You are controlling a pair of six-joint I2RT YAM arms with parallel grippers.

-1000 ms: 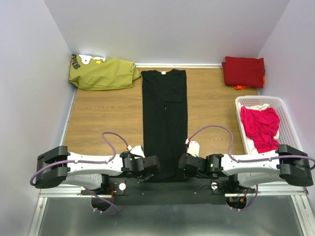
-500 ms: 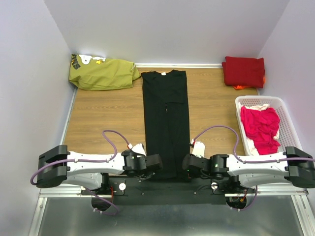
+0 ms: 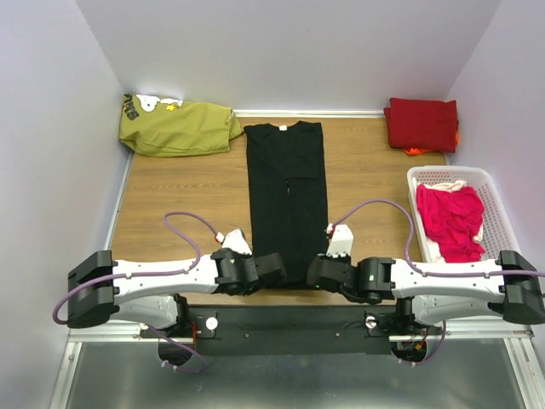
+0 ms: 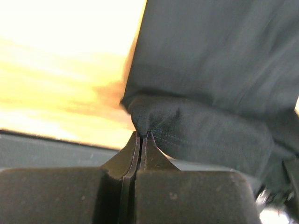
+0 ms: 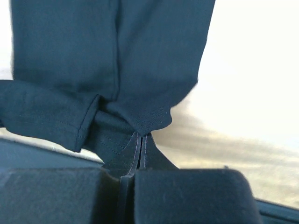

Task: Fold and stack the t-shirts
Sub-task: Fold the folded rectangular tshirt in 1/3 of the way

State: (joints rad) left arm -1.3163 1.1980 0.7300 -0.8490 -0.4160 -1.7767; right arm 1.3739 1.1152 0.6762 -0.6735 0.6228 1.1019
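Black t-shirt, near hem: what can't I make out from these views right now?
- Top view: hem corners of the black t-shirt, covered by both wrists.
- Left wrist view: cloth layers inside the shut left pincer; table blurred, washed out.
- Right wrist view: layers inside the shut right pincer.
- Top view: number of pink shirts heaped in the basket.

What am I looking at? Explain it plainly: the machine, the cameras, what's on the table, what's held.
Two robot arms are bolted at the near edge of a table. The wide picture looks down from above and behind them; the two close-ups come from a camera on each wrist. The left gripper and right gripper are shut, each pinching a near corner of the black t-shirt, folded into a long strip. Elsewhere: an olive-green garment, a folded dark red t-shirt and a white basket holding pink t-shirts.
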